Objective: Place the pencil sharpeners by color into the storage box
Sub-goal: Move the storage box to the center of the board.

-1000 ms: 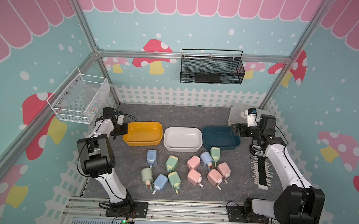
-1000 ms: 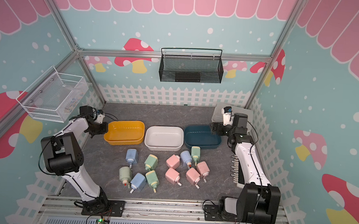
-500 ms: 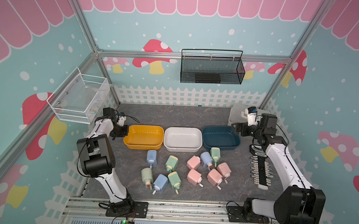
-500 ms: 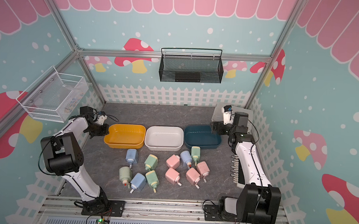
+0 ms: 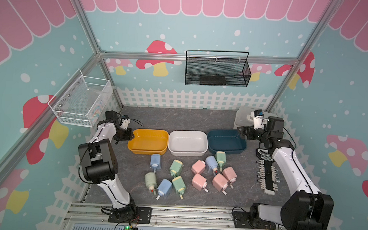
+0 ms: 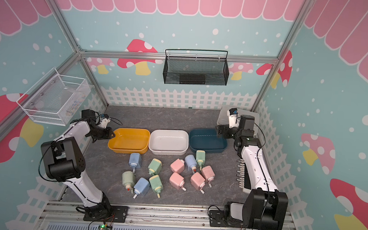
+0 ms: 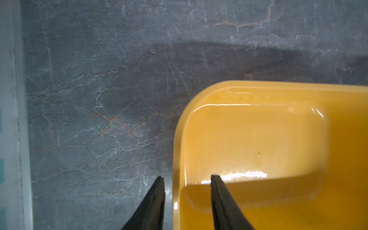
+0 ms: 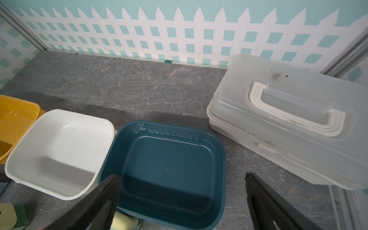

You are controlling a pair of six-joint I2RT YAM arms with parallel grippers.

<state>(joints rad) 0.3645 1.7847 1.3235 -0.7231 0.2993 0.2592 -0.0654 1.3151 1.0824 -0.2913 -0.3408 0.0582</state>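
**Release of the yellow storage box (image 5: pixel 147 150).** The left claw (image 7: pixel 187 177), clamped on the rim at the box's short end a moment ago, now stands parted. In the left wrist view one finger lies outside the rim and the other inside the basin, with the rim between them. Whether the inner finger still brushes the wall cannot be told from this close, shadowed view.

Over the preceding second the yellow storage box shifted slightly toward the near edge of the bench (image 5: pixel 178 119). It now stands in a row with the white storage box (image 5: pixel 187 153) and the dark blue storage box (image 5: pixel 235 151), each just beside its neighbour.

The right claw (image 8: pixel 182 175) is spread wide, as before, and holds nothing. It hovers at the end of the dark blue storage box nearest the clear lidded case (image 8: pixel 278 119).

All eleven pencil sharpeners (image 5: pixel 176 167) lie on the bench in front of the row: four pink, four green and three blue, loosely mixed. None is in a box, and both top views show the three basins bare.

Reading: arranging the boxes appears finished and sorting has not begun; the left claw must back off the rim before it can reach a sharpener
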